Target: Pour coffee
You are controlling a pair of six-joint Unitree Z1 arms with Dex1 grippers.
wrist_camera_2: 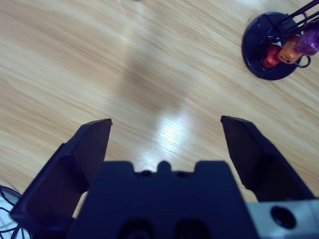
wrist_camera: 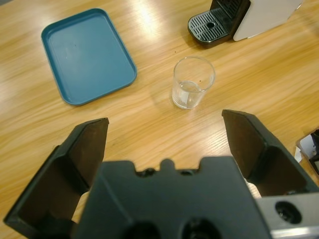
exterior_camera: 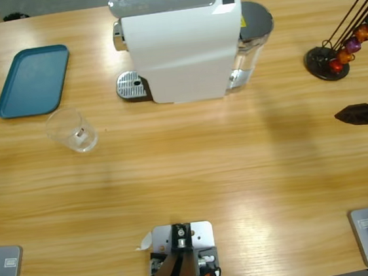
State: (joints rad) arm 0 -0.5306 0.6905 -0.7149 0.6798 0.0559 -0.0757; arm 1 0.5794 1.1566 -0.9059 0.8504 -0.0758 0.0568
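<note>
Two tools, left tool (wrist_camera: 164, 132) and right tool (wrist_camera_2: 166, 130), spread wide over wooden table (exterior_camera: 194, 170), nothing held

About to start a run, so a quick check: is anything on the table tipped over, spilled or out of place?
Nothing stands out. The clear glass stands upright on bare wood between the blue tray and the coffee machine, with no spill around it. The capsule rack is upright. Both grippers are open and hold nothing.

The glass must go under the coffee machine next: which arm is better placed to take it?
Probably the left. Its open hand faces the glass directly, near the blue tray. The right hand, also open, faces bare table beside the capsule rack.
</note>
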